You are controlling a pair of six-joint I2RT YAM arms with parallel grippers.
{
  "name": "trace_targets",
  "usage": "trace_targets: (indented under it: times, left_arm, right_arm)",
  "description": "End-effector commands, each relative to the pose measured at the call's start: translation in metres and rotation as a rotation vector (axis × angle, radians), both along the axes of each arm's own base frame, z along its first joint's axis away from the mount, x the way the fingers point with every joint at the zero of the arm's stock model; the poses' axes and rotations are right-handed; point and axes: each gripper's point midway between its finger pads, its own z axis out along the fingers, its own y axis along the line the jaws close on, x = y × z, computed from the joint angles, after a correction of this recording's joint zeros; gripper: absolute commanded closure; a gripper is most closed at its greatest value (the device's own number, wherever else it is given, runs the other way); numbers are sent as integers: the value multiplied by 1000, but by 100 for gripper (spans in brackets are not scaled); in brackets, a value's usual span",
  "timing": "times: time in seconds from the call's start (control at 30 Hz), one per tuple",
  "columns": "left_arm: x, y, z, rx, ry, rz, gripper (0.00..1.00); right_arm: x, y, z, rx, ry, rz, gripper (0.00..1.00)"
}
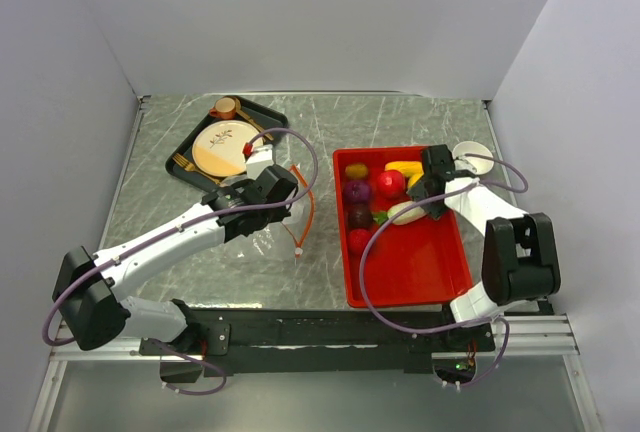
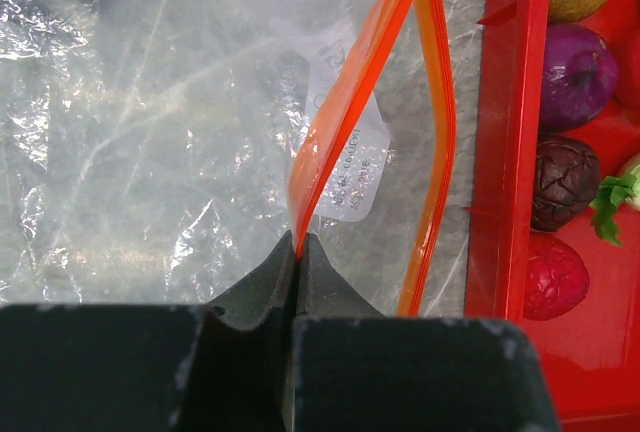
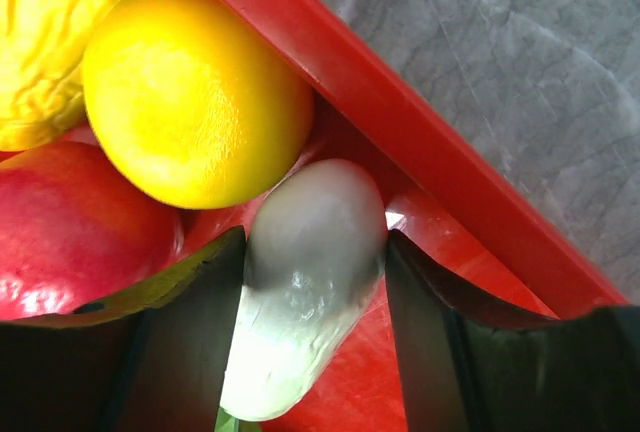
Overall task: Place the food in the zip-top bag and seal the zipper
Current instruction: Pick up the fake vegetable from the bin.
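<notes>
Left of middle on the table [image 1: 400, 122], the left gripper [image 2: 298, 247] pinches tight on the zipper [image 2: 345, 122] of the zip-top bag [image 2: 130, 132]. Toward the right edge, in the red tray [image 3: 400, 112], the right gripper [image 3: 315, 240] flanks the white food piece [image 3: 290, 352], and I cannot tell whether it grips. The piece is glossy and may squirt free under a squeeze.

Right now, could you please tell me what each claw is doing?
Left claw: closed on the orange zipper strip.
Right claw: closing on the white food piece.
</notes>
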Motion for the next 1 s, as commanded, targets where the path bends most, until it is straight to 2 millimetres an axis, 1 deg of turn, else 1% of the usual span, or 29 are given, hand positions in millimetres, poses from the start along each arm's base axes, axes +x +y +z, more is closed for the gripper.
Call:
trace_targets:
  times: [0.0,0.07,0.1,0.17,0.2,0.27,0.3,0.33,0.37,0.4,0.43,0.5,0.53,0.6,0.63,0.67,0.7,0.73,0.77,0.83,0.87,0.93,0.97]
  left_arm:
    - [3,-3,9,-18,-19,-11,99]
    - [3,-3,8,-14,-16,-9,99]
    - [4,-4,9,-15,-17,-9,99]
    - [4,-4,9,-18,-17,-6,99]
    - [4,-4,9,-20,-15,-7,99]
    - [3,-5,10,-24,-16,-7,99]
    - [3,-4,10,-26,-17,-8,99]
    - [3,-5,10,-28,-18,-9,99]
    - [3,-5,9,-29,-17,-11,99]
    - [3,-6,10,-33,-17,-13,99]
    - [3,-6,10,-33,-16,-15,99]
    - [3,-7,9,-32,-15,-19,99]
    - [3,-7,9,-31,-14,-19,99]
    - [3,-8,9,-34,-14,-19,99]
    - [2,-8,8,-34,-11,-21,99]
    - [3,-8,10,-39,-15,-22,99]
    - [2,-9,10,-41,-14,-25,99]
    - [4,-11,13,-52,-23,-32,99]
    - [2,-12,14,-59,-24,-46,99]
    - [2,-15,18,-79,-38,-61,99]
    - [1,-18,20,-94,-46,-78,99]
    - [0,-18,22,-107,-52,-85,99]
    - [0,-19,24,-113,-54,-89,99]
  right_arm:
    - [2,-3,23,0,-89,2,49]
    - [0,-1,26,8,-107,16,53]
    - [-1,1,35,18,-136,25,56]
    - [-5,2,39,25,-159,37,59]
    - [-6,2,51,27,-198,35,59]
    - [-10,2,58,28,-228,40,62]
    - [-10,3,71,34,-270,44,63]
    - [-12,4,76,41,-286,52,63]
    - [-13,6,89,49,-328,55,63]
    - [-13,9,97,54,-351,64,63]
    - [-14,15,104,59,-371,82,63]
    - [-15,25,126,69,-439,113,63]
    - [-15,37,135,70,-466,149,62]
    - [-13,50,156,71,-520,192,62]
    - [-15,67,161,77,-533,243,62]
    - [-13,71,163,60,-532,254,61]
    - [-11,80,173,59,-548,275,61]
    - [-11,86,173,53,-539,289,61]
    - [-10,97,169,45,-520,314,61]
    - [-6,109,174,48,-531,337,61]
    - [-4,116,171,49,-520,349,61]
    - [-3,132,177,71,-539,386,61]
    - [-2,138,176,74,-539,396,61]
